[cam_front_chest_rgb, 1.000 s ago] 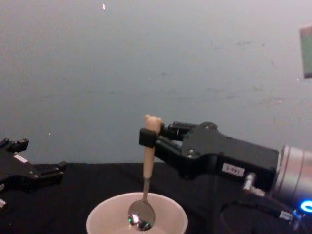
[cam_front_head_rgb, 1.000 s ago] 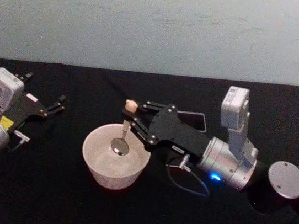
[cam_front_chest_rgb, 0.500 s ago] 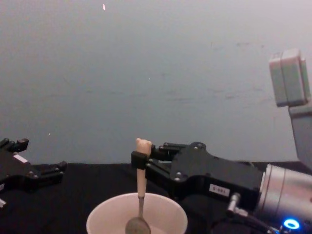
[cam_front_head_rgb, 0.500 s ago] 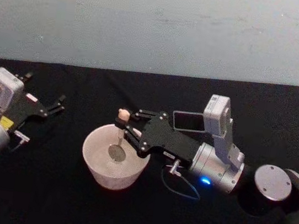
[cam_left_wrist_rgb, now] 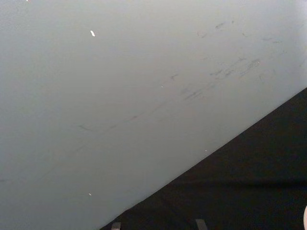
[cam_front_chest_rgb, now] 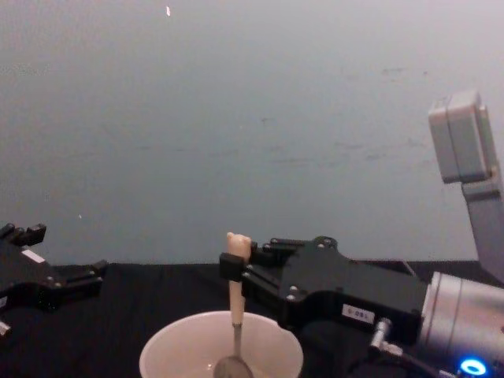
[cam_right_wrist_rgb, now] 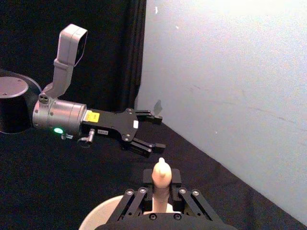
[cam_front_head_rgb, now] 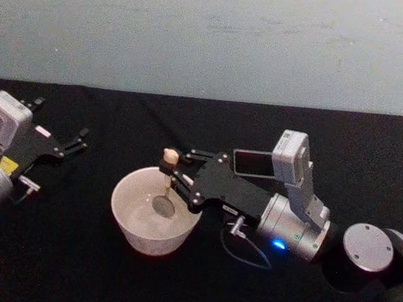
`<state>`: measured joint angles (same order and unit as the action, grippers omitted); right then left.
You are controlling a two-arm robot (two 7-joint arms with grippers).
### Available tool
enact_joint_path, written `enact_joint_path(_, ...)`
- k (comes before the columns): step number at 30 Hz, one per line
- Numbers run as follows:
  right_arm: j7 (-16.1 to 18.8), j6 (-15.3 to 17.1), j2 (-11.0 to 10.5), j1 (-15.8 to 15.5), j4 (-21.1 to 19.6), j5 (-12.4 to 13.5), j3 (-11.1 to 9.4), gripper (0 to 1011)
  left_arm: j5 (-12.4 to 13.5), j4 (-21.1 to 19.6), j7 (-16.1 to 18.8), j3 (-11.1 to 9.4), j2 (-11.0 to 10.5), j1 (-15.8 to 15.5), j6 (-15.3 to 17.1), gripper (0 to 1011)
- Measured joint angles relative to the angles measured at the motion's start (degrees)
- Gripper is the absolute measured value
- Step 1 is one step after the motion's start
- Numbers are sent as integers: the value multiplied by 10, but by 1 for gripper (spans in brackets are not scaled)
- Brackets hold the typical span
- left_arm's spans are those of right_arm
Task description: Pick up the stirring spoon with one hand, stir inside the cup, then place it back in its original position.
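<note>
Tipping risk mid-stir
Right claw (cam_front_head_rgb: 172,175) grips the stirring spoon (cam_front_head_rgb: 166,188); a wide sweep could shove the cup (cam_front_head_rgb: 146,238). Left claw (cam_front_head_rgb: 60,123) lies open, parked.

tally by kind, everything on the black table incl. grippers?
cream-white round cup: 1
beige-handled metal stirring spoon: 1
dark grey square holder box: 1
black grippers: 2, left gripper idle at far left, jaws open; right gripper over the cup, jaws shut on the spoon
total: 5

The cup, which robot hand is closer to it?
The right one. The right hand holds the stirring spoon just above the cup, its bowl dipped inside. The left hand sits open off to the cup's left, well apart.
</note>
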<state>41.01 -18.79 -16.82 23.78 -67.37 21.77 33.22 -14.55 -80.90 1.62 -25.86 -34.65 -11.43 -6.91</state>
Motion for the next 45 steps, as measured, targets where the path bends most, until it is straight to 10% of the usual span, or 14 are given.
enact_joint_path(25,18,19,-45,-55,-86,28,-10,209,0,0,0,0,0,0,0,1001)
enact_joint_path(45,9,22,-8,-25,-51,22,11,208,0,0,0,0,0,0,0,1001)
